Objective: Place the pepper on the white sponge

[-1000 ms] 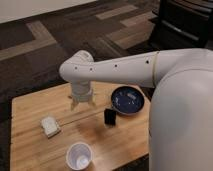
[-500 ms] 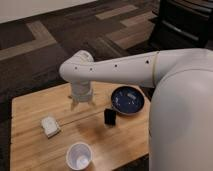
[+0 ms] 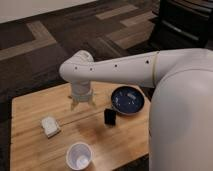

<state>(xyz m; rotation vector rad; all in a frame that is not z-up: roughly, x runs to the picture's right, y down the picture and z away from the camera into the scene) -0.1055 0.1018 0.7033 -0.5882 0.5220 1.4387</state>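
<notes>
Arm [image 3: 125, 70] is stretching in from the right over the wooden table [image 3: 30, 150]. Right of centre, a dark blue plate [image 3: 127, 100] is sitting on the boards, and a white cup [image 3: 79, 156] is standing upright near the front edge. The gripper [image 3: 83, 105] is pointing straight down at the tabletop just left of the plate, its fingers standing spread apart. The white sponge [image 3: 50, 126] is lying well to its left. A small black block [image 3: 109, 116] is standing by the plate. The pepper is not showing; it may be hidden beneath the gripper.
</notes>
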